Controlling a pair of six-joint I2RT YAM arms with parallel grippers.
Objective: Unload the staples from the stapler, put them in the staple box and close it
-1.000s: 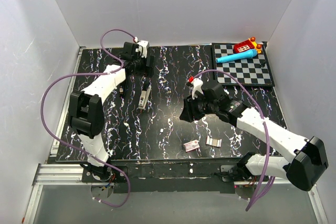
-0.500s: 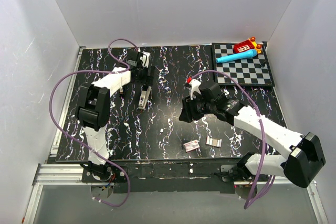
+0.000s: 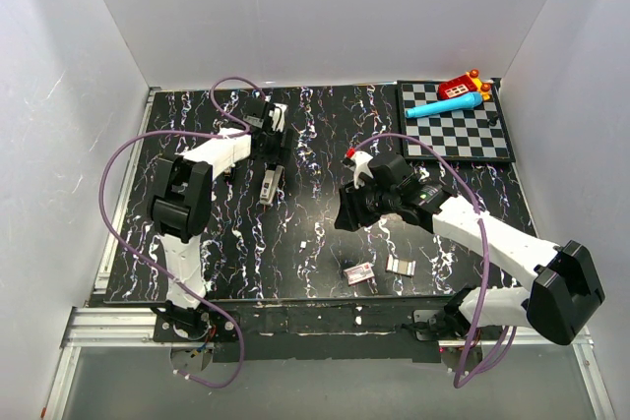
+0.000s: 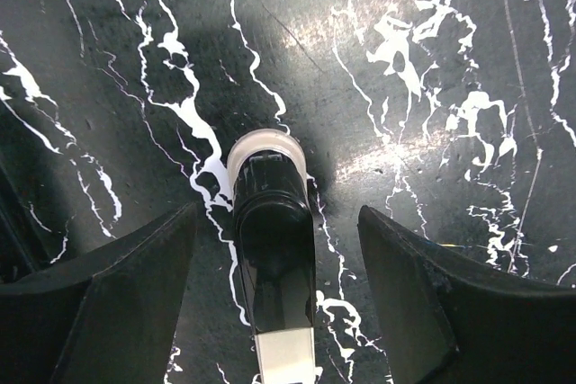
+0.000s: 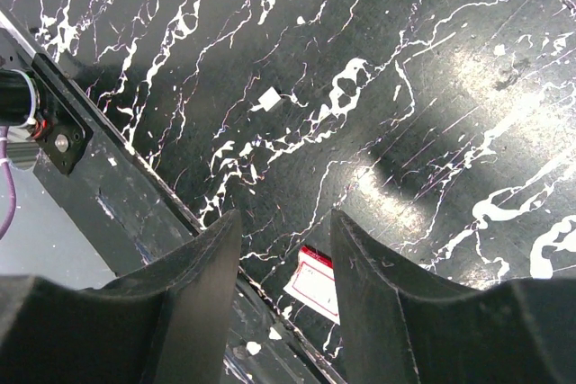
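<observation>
Stapler: the stapler (image 3: 269, 184) lay flat on the counter (image 3: 295, 233), in its far-left quarter, with its long axis running from the far edge toward the near edge.
Left fingers: the left fingers (image 4: 117, 294) stood wide apart at the stapler's far end, one on each side. Bare counter showed in both gaps and they gripped nothing.
Stapler end: in the left wrist view it showed a pale rounded tip, then a glossy dark top, then silver metal.
Right fingers: the right fingers (image 5: 171, 303) were parted with nothing between them, over the middle of the counter toward the near edge.
Small items: a red-and-white box (image 3: 358, 273) and a silver piece (image 3: 401, 265) lay near each other by the near edge.
Far-right corner: a chequered board (image 3: 463, 140) carried a blue item (image 3: 445, 105) and a red toy (image 3: 460, 86).
</observation>
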